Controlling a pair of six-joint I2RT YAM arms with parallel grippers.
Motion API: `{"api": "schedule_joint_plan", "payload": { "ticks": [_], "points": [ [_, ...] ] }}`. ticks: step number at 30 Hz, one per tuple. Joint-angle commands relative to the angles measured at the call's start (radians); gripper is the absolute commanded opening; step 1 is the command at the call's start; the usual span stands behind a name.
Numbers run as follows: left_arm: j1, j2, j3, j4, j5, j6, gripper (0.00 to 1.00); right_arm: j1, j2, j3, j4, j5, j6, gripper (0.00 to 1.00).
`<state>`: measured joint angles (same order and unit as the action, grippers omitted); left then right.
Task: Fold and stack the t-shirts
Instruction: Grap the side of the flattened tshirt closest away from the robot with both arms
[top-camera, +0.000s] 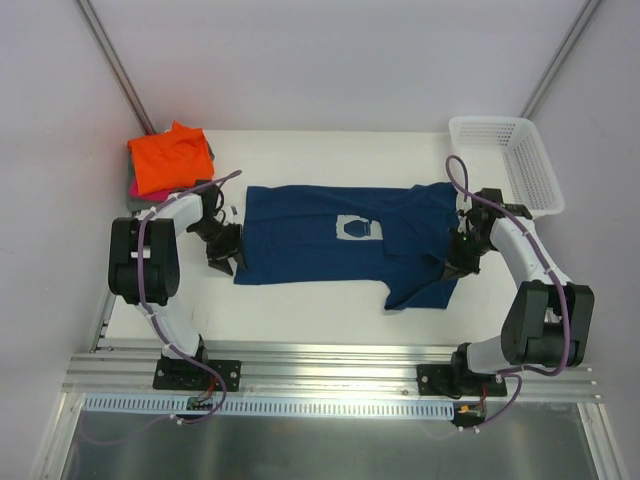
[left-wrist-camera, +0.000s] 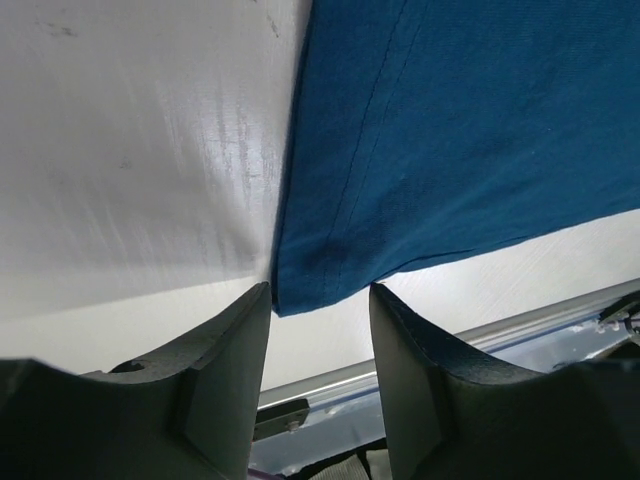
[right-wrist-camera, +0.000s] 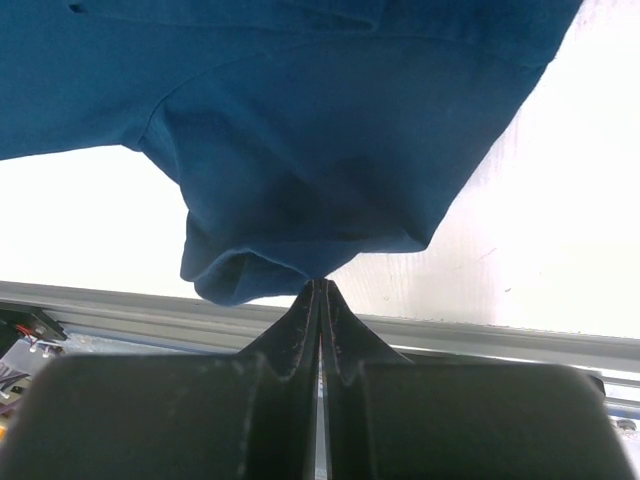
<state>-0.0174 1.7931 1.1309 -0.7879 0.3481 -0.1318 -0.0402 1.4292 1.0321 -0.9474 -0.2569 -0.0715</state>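
The white surface (top-camera: 330, 310) carries a navy blue t-shirt (top-camera: 320, 235), lying in the middle with its picture facing up. It is partly folded, and the part at 4 o'clock lies crooked. At 10 o'clock sits the stack (top-camera: 170, 160) of folded shirts, orange on top, well apart from the blue one.

The right jaws, at 3 o'clock on the shirt, are clenched tight on a bit of blue cloth near the sleeve. The left jaws, at 9 o'clock, stand apart. The shirt's bottom corner (left-wrist-camera: 310, 280) lies between them, not pinched.

I think the big worry is a lopsided pull. If the right arm (top-camera: 530, 270) lifts while the left side holds nothing, the shirt may drag and twist across the surface. The left jaws could also close on air, because only a tiny corner sits between them. The thin pinch on the right could slip out too.
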Motion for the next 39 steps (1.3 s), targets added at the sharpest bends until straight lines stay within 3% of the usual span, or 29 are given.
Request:
{"api": "schedule_joint_plan", "payload": {
  "ticks": [1,13,22,31,34,37,39],
  "points": [
    [0.011,0.011,0.006,-0.008,0.049,-0.02,0.44,-0.018,-0.032,0.0,-0.008,0.016,-0.008,0.01],
    [0.011,-0.031,-0.052,-0.011,0.071,-0.031,0.39,-0.027,-0.001,0.025,0.01,0.007,-0.002,0.01],
    [0.036,-0.072,-0.057,-0.016,0.003,-0.035,0.43,-0.029,-0.007,0.013,0.013,-0.005,-0.001,0.01],
    [0.037,-0.052,-0.08,-0.01,0.022,-0.035,0.43,-0.032,-0.007,0.011,0.021,-0.005,0.001,0.01],
    [0.037,-0.022,-0.071,-0.005,0.034,-0.035,0.4,-0.032,-0.007,0.011,0.019,-0.005,0.002,0.01],
    [0.036,-0.006,-0.056,-0.005,0.052,-0.034,0.23,-0.033,-0.015,0.01,0.019,-0.001,-0.001,0.01],
    [0.034,-0.001,-0.052,-0.005,0.066,-0.035,0.21,-0.036,-0.016,0.003,0.019,0.001,-0.001,0.01]
  ]
}}
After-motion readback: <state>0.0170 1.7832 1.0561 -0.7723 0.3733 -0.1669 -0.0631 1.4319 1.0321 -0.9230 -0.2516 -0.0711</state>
